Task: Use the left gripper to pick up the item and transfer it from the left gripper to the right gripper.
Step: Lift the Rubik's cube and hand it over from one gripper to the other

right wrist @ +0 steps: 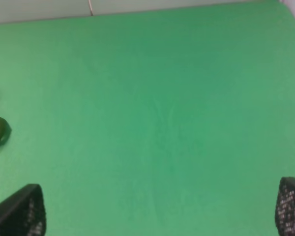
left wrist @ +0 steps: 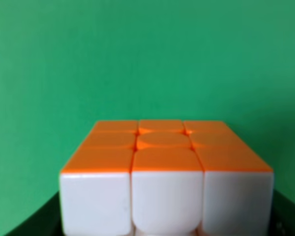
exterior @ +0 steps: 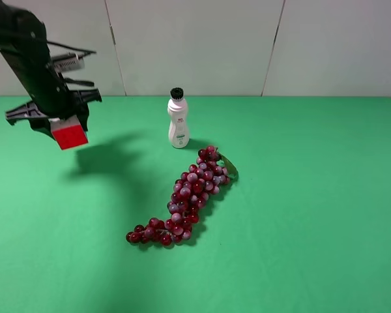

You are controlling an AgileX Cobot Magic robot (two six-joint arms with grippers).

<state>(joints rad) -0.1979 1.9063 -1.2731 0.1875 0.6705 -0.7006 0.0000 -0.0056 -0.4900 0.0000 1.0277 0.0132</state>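
The small puzzle cube with its red, white and orange plastic faces (exterior: pixel 70 134) hangs in the air at the upper left of the high view, clamped in the black two-fingered left gripper (exterior: pixel 60 122) on its thick black arm with the white label. It is clear of the green cloth-covered table (exterior: pixel 313 208), and its shadow (exterior: pixel 111 156) falls on the cloth a little to its right. Up close in the left wrist view the cube (left wrist: pixel 166 177) fills the lower half of the frame, orange face on top and white face toward the lens. Black gripper parts peep out at both lower corners, so the hold looks square and deep. I judge it is held high like this so the other arm can reach in from the side. The right gripper (right wrist: pixel 155 210) does not show in the high view. Its own camera shows two dark fingertips at the lower corners of the frame, spread wide with nothing but green cloth between them, ready to receive. The white plastic bottle with a black cap (exterior: pixel 178 120) stands upright at centre frame. The bunch of dark red grapes (exterior: pixel 186 195) sprawls below it, on the line any crossing would take, so I'd expect the handover to happen above them.
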